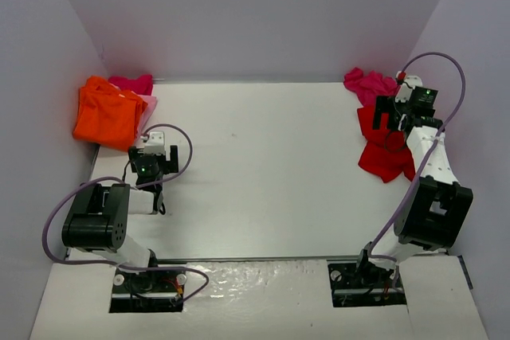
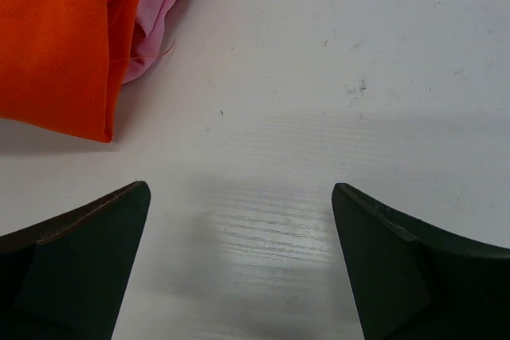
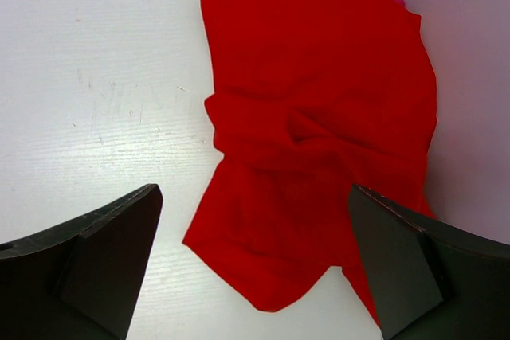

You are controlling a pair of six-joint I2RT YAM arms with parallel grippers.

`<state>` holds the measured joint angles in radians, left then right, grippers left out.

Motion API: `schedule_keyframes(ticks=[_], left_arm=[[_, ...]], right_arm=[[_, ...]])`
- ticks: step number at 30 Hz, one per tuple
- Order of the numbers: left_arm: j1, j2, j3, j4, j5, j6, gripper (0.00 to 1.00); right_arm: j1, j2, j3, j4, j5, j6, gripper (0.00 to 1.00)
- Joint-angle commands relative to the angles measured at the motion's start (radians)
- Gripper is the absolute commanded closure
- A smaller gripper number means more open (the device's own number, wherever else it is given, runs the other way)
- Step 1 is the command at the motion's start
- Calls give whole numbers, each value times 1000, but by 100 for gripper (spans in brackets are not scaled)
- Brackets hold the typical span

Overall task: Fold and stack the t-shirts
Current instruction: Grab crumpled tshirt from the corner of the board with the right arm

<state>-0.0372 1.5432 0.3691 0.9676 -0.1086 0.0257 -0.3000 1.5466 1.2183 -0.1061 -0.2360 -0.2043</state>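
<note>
A folded orange t-shirt (image 1: 106, 115) lies at the far left on top of a pale pink one (image 1: 148, 106), with a magenta one (image 1: 132, 83) behind. In the left wrist view the orange shirt (image 2: 56, 37) and pink cloth (image 2: 163, 5) sit up left. My left gripper (image 1: 149, 166) is open and empty over bare table (image 2: 241, 228), just near of that pile. A crumpled red t-shirt (image 1: 384, 149) lies at the far right with a magenta shirt (image 1: 368, 84) behind it. My right gripper (image 1: 396, 117) is open above the red shirt (image 3: 311, 157).
White walls close in the table at the left (image 1: 40, 117), back (image 1: 255, 21) and right (image 1: 478, 101). The right wall (image 3: 470, 77) runs right beside the red shirt. Purple cables (image 1: 442, 61) loop off both arms. Bare white table (image 1: 263, 165) lies between the two piles.
</note>
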Motion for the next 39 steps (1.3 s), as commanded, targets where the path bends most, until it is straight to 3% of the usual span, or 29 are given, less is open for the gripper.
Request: schedule_keyframes(ticks=[1,6,10,13,19,21,25,27,28,30,33,36,39], left_arm=[[7,-18,32,56,24,-1,3],[0,-45,45,12,44,13,3],[-17,-172,345,-581,198,35,3],[-18,-196,495,-769,366,41,3],[-23,-133,772,-952,410,33,32],[-23,-97,871,-1057,439,23,36],[-23,-25,990,-1156,590,13,35],[-23,-8,1023,-1190,636,7,21],[-24,-6,1024,-1189,648,-6,8],[-25,-1,1032,-1211,692,-13,3],[-27,6,1056,-1281,743,4,3],[-38,-10,1054,-1307,684,44,20],[-43,-28,1039,-1333,635,107,19]], right_arm=[[6,-58,30,-2,40,-42,0],[6,-49,-14,9,57,-43,0],[10,-16,19,9,74,-25,0],[13,-2,52,17,108,-17,0],[34,-7,105,64,255,-26,0],[21,-14,141,71,202,20,0],[38,23,205,14,9,-26,0],[92,83,251,11,145,-70,0],[110,108,251,11,147,-81,0],[146,188,345,4,243,-91,0],[179,351,474,-58,325,-119,0],[182,509,622,-143,387,-127,0],[182,580,667,-162,415,-129,0]])
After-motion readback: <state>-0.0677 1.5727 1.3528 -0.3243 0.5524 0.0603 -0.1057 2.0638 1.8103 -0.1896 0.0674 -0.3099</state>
